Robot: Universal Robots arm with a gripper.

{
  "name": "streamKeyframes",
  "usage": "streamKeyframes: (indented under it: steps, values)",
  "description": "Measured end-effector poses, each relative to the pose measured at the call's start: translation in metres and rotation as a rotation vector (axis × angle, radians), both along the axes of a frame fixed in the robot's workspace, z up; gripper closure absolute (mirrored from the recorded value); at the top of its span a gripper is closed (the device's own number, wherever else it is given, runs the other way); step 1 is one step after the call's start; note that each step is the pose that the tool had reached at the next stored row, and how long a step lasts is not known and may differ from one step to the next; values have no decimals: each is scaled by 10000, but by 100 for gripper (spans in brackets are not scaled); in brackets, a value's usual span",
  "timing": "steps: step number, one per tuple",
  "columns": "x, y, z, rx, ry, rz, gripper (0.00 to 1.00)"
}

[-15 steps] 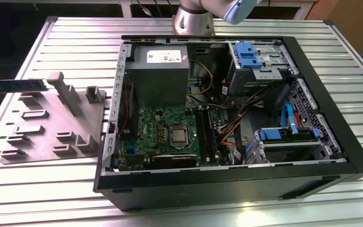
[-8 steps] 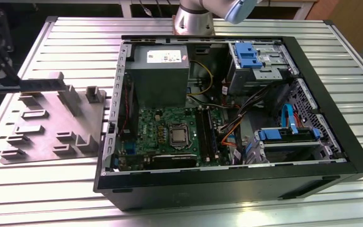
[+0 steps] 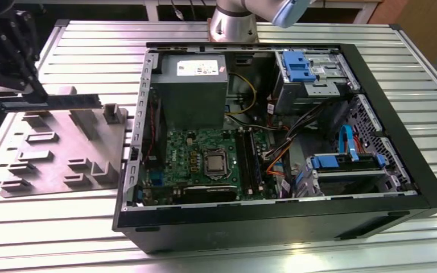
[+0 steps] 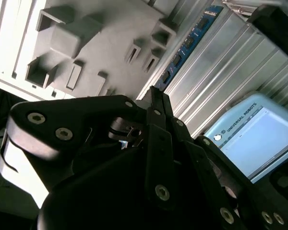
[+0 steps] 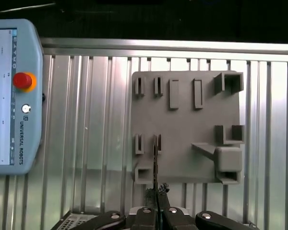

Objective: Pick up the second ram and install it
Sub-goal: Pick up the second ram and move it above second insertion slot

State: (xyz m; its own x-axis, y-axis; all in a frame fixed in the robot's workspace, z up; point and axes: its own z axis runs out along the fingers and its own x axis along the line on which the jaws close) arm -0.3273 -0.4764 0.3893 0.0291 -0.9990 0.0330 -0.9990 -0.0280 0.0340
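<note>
The second ram [image 3: 59, 102] is a thin blue-green strip held level just above the grey fixture tray [image 3: 52, 165], at the exterior view's left. My gripper [image 3: 12, 98] is shut partway along the strip. In the first wrist view the second ram [image 5: 156, 167] shows edge-on as a thin line running out from my gripper [image 5: 157, 212] over the tray [image 5: 187, 124]. The second wrist view shows its blue face with black chips [image 4: 187, 44] beyond the black finger links.
The open computer case [image 3: 279, 222] lies on the slatted aluminium table, with the green motherboard [image 3: 196, 153], its memory slots [image 3: 247, 162] and the grey power supply [image 3: 192, 94] inside. A teach pendant [image 5: 9, 96] lies on the table beside the tray.
</note>
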Motion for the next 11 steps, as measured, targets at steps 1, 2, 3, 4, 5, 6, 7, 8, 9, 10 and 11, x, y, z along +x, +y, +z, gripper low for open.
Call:
streamKeyframes:
  steps: [1,2,3,4,5,6,7,8,9,10,11]
  values:
    - [28,0,0,0,0,0,88]
    - [55,0,1,-1,1,0,88]
    - [82,0,1,-1,1,0,88]
    - [107,0,0,-1,1,-1,88]
    - [133,0,0,0,0,-1,88]
    - [162,0,1,-1,1,-1,88]
    - [192,0,0,0,1,-1,88]
    - [221,0,0,-1,1,-1,88]
    - [250,0,1,-1,2,0,88]
    - [278,0,1,-1,1,0,88]
    - [306,0,1,-1,1,0,88]
